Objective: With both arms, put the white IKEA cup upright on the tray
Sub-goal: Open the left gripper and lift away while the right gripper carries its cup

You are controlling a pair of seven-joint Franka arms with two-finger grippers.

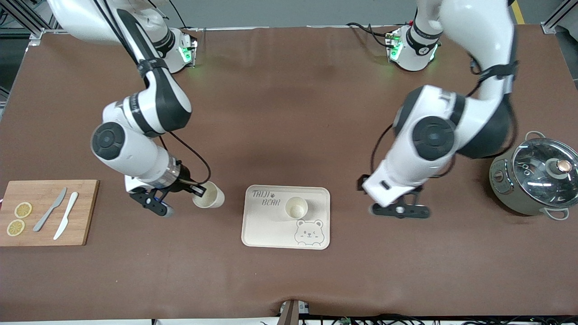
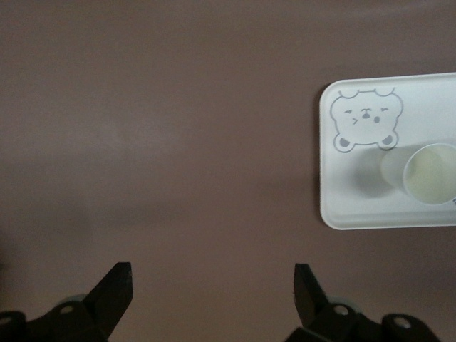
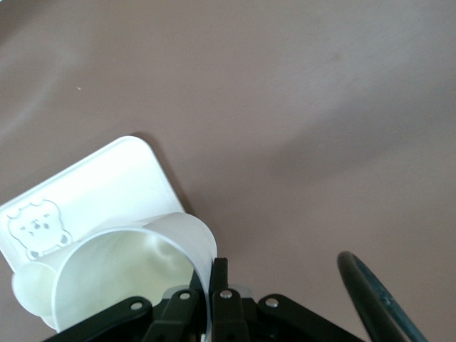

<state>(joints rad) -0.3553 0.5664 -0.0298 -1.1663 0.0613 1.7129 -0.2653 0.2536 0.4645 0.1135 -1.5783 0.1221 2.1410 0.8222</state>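
Observation:
My right gripper (image 1: 197, 190) is shut on the rim of a white cup (image 1: 209, 195), one finger inside the wall and one outside. The cup hangs tilted over the brown table, beside the cream tray (image 1: 266, 228) toward the right arm's end. The right wrist view shows the gripper (image 3: 211, 267) pinching the cup's wall (image 3: 128, 271), with the tray (image 3: 107, 185) past it. A second white cup (image 1: 296, 207) stands upright on the tray. My left gripper (image 1: 399, 211) is open and holds nothing, over bare table beside the tray; its wrist view shows the gripper (image 2: 212, 274), tray (image 2: 427, 100) and upright cup (image 2: 426, 174).
A wooden cutting board (image 1: 86, 212) with two lemon slices (image 1: 19, 218) and two knives (image 1: 58, 215) lies at the right arm's end. A grey pot with a glass lid (image 1: 539, 176) stands at the left arm's end.

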